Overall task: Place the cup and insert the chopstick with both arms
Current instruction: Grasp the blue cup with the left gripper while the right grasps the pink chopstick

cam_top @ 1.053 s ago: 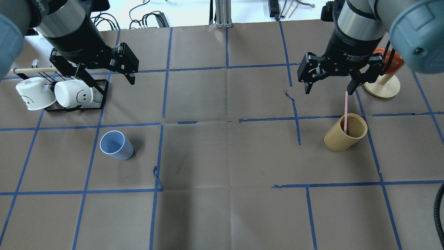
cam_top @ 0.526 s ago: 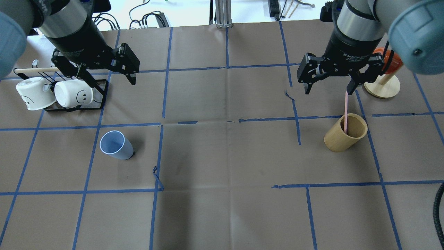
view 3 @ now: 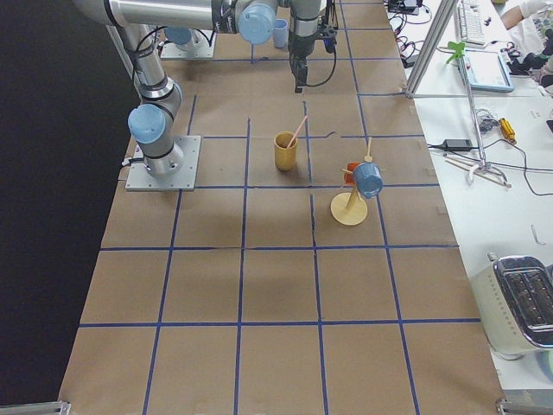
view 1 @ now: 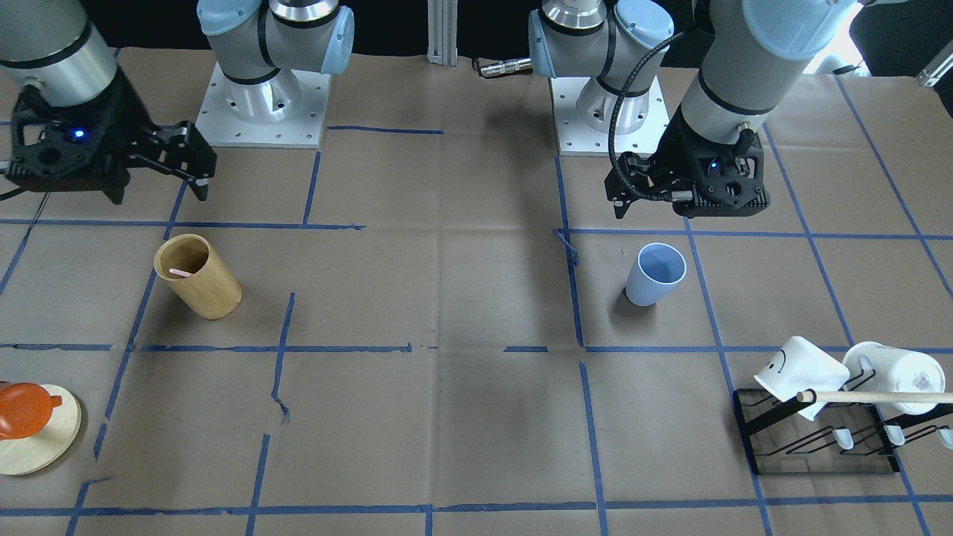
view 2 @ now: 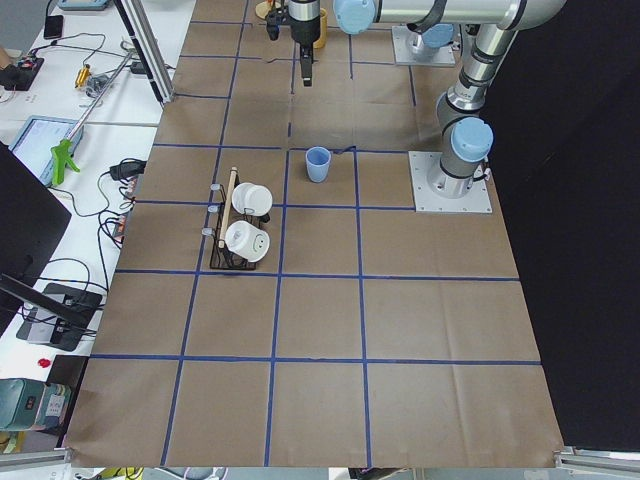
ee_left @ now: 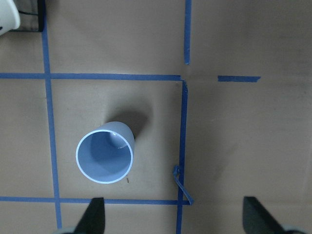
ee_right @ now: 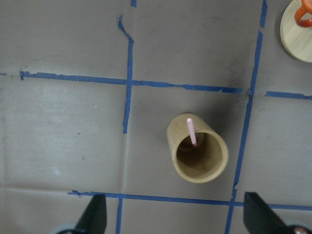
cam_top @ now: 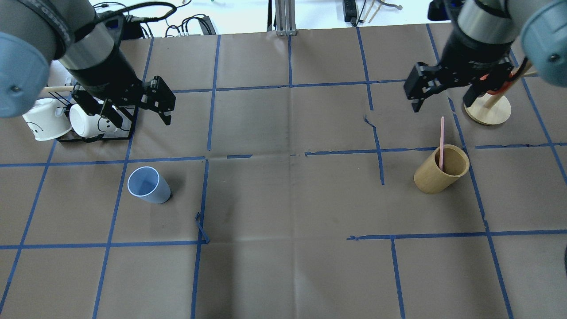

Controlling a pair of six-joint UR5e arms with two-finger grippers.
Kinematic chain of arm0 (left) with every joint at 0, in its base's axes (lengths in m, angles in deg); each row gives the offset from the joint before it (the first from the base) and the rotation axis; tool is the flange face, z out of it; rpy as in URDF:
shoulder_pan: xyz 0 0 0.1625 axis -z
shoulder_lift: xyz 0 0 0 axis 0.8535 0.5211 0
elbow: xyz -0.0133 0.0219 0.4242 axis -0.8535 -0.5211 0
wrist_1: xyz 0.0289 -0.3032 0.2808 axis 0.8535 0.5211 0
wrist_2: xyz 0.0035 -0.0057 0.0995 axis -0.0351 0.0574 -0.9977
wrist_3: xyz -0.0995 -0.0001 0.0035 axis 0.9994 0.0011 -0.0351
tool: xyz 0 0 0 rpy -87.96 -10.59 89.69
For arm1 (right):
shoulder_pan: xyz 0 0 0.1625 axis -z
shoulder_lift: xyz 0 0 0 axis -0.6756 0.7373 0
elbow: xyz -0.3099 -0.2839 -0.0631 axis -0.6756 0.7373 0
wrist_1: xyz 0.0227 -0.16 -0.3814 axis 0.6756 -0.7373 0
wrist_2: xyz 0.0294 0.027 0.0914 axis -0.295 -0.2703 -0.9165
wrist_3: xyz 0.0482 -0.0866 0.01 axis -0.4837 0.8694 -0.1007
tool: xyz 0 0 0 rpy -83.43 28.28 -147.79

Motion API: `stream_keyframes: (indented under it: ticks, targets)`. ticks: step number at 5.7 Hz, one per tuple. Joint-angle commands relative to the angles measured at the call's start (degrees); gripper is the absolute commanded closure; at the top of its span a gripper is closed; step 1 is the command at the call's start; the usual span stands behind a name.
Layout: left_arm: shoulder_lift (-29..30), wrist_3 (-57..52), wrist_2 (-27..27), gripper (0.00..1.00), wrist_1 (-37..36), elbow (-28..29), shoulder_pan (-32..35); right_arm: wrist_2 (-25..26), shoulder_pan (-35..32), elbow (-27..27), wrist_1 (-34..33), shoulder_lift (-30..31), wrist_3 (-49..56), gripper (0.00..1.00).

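Left claw (cam_top: 142, 118) was wide open and empty, over the bench (cam_top: 283, 199) near the blue cup. Right claw (cam_top: 442, 104) was open too, empty, up behind the bamboo holder (cam_top: 436, 179). Blue cup (cam_top: 148, 186) stood upright, apart from both. Pink chopstick (cam_top: 441, 139) sat in the holder, leaning on its rim. Risks: right claw clips the protruding stick and tips the holder; left arm snags the rack or the mugs (cam_top: 91, 120).

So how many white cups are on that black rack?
2. One white cup hangs on the black rack nearer the blue cup, the other white cup beside it. None seem hidden.
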Motion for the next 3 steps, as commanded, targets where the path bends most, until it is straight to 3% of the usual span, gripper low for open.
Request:
stream_keyframes:
  ticks: [1, 2, 3]
  targets:
    - [-0.47, -4.25, -0.15, 0.01, -11.86, -10.89, -1.31, -0.38, 5.22, -10.04, -15.14, 0.72, 11.79, 0.00]
    - [0.58, -6.80, -0.15, 0.01, -16.71, -15.20, -2.61, -2.47, 4.96, -14.64, -24.20, 1.16, 12.26, 0.00]
    - [0.93, -9.44, 0.02, 0.02, -18.07, -17.24, -4.63, -6.23, 4.96, -18.08, -26.73, 1.17, 17.13, 0.00]
